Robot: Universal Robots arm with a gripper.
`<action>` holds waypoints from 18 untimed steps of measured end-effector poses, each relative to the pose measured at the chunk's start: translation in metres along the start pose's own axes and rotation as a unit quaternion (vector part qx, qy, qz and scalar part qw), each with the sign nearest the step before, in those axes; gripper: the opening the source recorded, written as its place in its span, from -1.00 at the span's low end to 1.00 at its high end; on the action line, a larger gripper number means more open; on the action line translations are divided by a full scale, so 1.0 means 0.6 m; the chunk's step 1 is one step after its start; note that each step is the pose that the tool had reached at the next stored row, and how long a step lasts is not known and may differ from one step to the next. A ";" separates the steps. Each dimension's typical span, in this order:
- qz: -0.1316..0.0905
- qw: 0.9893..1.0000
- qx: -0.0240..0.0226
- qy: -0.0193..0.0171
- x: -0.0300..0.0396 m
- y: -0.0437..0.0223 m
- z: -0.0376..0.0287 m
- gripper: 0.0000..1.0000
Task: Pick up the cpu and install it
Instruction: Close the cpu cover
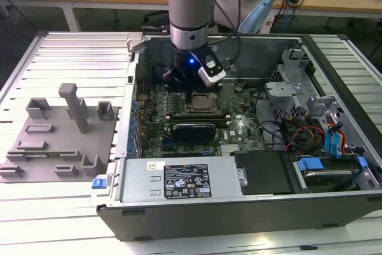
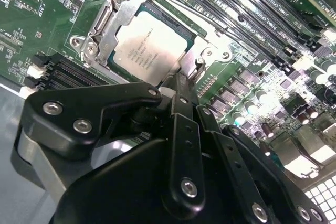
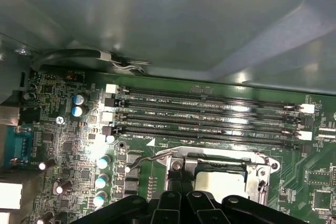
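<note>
The cpu [image 2: 149,48], a silvery-white square chip, lies flat in the motherboard socket under a metal retention frame [image 2: 100,30]. The exterior view shows it [image 1: 200,101] in the middle of the green board inside the open computer case. In both wrist views my gripper [image 2: 179,81] hangs just over one edge of the socket frame, beside the cpu [image 3: 218,183]. Its black fingers [image 3: 178,177] are pressed together with nothing between them. The gripper's linkage hides part of the chip and frame.
Several memory slots [image 3: 210,114] run alongside the socket. A black expansion card [image 1: 192,129], the grey power supply [image 1: 179,180], drive cages with cables [image 1: 310,123] and the case walls [image 1: 134,82] hem the arm in. A grey fixture plate [image 1: 57,135] lies at the exterior view's left.
</note>
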State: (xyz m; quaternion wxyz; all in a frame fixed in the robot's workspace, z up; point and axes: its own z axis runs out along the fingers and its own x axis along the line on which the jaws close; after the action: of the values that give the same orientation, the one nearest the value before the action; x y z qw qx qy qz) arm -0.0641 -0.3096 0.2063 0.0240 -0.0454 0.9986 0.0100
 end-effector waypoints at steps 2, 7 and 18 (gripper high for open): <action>0.000 1.000 0.000 0.000 0.000 0.000 -0.003 -0.79; 0.000 1.000 0.000 0.000 -0.001 0.000 -0.023 -0.79; 0.000 1.000 0.000 0.002 -0.051 -0.028 -0.023 -0.79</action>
State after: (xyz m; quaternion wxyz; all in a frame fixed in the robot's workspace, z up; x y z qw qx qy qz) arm -0.0326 -0.3237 0.2213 0.0223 -0.0454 0.9987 0.0099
